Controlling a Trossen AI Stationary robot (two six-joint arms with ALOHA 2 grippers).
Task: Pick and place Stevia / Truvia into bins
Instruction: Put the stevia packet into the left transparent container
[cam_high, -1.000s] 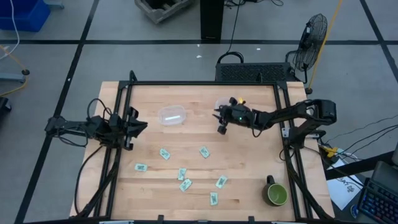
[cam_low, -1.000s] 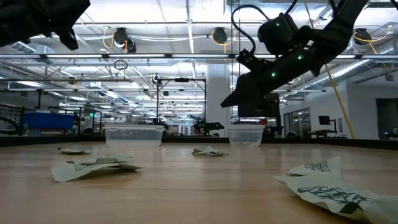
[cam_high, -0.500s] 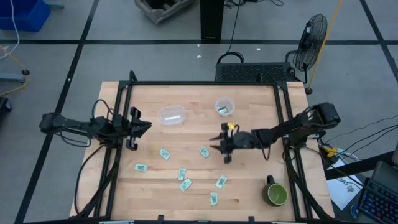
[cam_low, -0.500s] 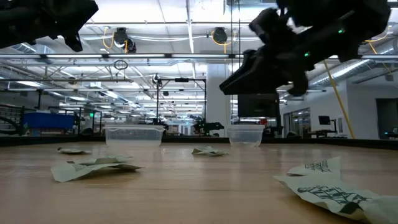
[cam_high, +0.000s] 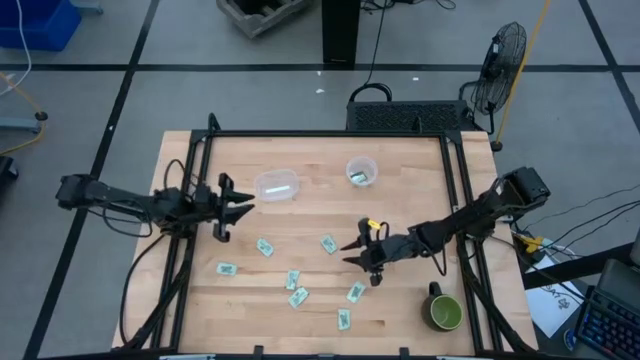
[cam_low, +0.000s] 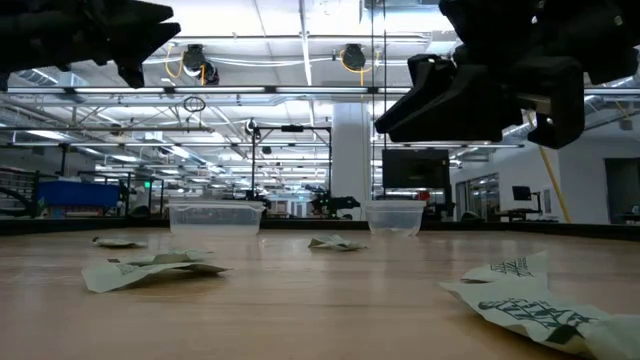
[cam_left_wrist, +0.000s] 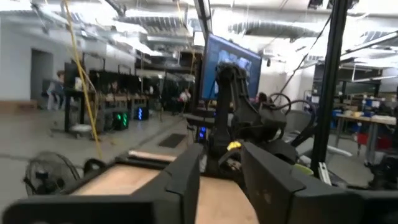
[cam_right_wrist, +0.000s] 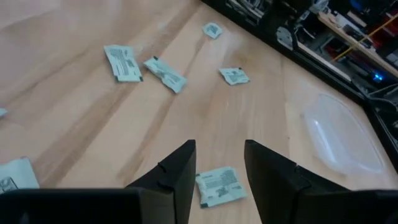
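**Sachets scattered, both tools empty**

Currently seven Stevia sachets (cam_high: 298, 297) are seen loose on the wooden counter (cam_high: 400, 160) in the high view: flat, thin paper rectangles, pale green and white with print. No common heading is shown; long axes are skewed at various angles, though the nearest is about squared to the counter edges. One more sachet is seen inside the round cup (cam_high: 362, 172), lying tilted against the wall. The oval tub (cam_high: 277, 185) is clear, shallow plastic; contents cannot be made out from above.

The right tool (cam_high: 351, 250) is held over the counter mid-right, fingers parted, nothing between them. In the right wrist view one sachet (cam_right_wrist: 217, 184) is framed in the gap between the two dark fingers, lying flat on the wood and partly cut off by them; several more sachets are seen farther off, plus the tub rim.

The left tool (cam_high: 243, 205) is held at the left counter edge, near the oval tub, fingers apart and empty.

A dark green mug (cam_high: 443, 310) is stood at the near right corner.

In the low view the sachets look crumpled, edges lifted; both arms are cropped at the frame top.
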